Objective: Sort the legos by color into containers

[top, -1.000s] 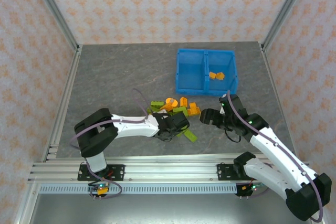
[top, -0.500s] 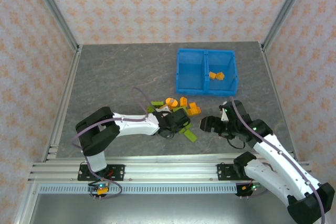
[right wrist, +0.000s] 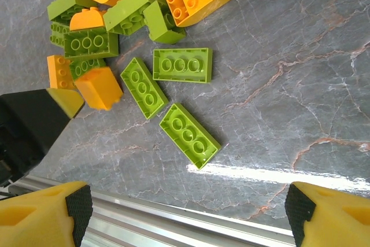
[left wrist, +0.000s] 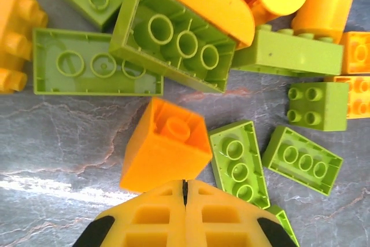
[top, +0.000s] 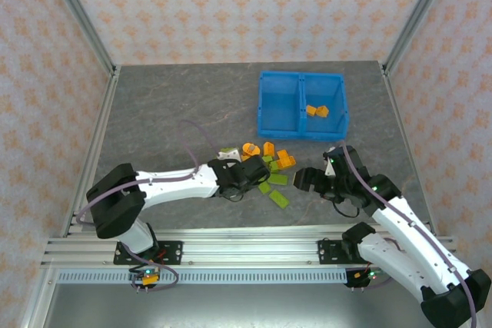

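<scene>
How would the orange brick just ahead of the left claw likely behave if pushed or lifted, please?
The orange brick looks like rigid, hollow plastic, so probably stiff and light. Its glossy faces might slip in a grip. Lying on its side on the smooth table, it would likely slide or tip.

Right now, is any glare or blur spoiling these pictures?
Right wrist view: a white glare streak crosses the table near the bottom edge, while the legos look sharp. Left wrist view: a fainter streak at lower left, with the legos crisp at close range. Top view: even light, soft shadows, no strong glare.
</scene>
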Robot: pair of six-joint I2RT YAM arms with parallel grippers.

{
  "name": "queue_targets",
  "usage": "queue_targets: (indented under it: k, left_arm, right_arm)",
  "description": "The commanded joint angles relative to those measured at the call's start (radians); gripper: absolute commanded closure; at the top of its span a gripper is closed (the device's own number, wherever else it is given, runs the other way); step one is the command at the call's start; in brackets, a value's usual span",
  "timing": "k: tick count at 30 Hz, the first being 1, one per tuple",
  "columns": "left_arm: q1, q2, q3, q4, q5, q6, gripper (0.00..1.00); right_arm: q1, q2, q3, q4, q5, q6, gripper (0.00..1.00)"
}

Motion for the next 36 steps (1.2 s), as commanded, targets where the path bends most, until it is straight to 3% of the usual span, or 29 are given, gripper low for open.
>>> queue_targets:
  k: [1, 3, 5, 6, 10, 19, 24, 33, 36]
  left_arm:
    - [0.006, -0.027, 0.037, -0.054, -0.087, 0.059, 0.82]
    - [0.006, -0.002, 0.061, -0.024, -0.058, 0.058, 0.47]
    - [0.003, 0.04, 0.08, 0.021, -0.003, 0.032, 0.29]
    - [0.002, 0.069, 0.093, 0.033, 0.017, 0.015, 0.26]
    - [0.004, 0.171, 0.174, -0.006, -0.003, 0.031, 0.25]
    - [0.006, 0.281, 0.248, -0.03, 0.069, -0.005, 0.36]
    - [0.004, 0.348, 0.266, -0.074, 0.05, 0.01, 0.4]
    - [0.008, 0.328, 0.149, -0.146, 0.022, 0.022, 0.4]
    - [0.008, 0.259, 0.08, -0.115, 0.013, 0.02, 0.4]
  right_arm:
    - [0.004, -0.009, 0.031, 0.001, 0.025, 0.02, 0.12]
    - [0.004, -0.006, 0.028, 0.01, 0.021, 0.027, 0.12]
    - [0.004, -0.007, 0.031, 0.011, 0.017, 0.029, 0.12]
    - [0.004, -0.007, 0.031, 0.01, 0.02, 0.028, 0.12]
    - [0.005, -0.008, 0.034, -0.006, 0.028, 0.021, 0.12]
    - [0.005, -0.013, 0.009, -0.002, 0.042, 0.018, 0.12]
    - [0.004, -0.013, 0.005, 0.001, 0.041, 0.019, 0.12]
    - [0.004, -0.015, 0.003, -0.007, 0.051, 0.016, 0.12]
    - [0.004, -0.015, -0.002, -0.002, 0.058, 0.015, 0.11]
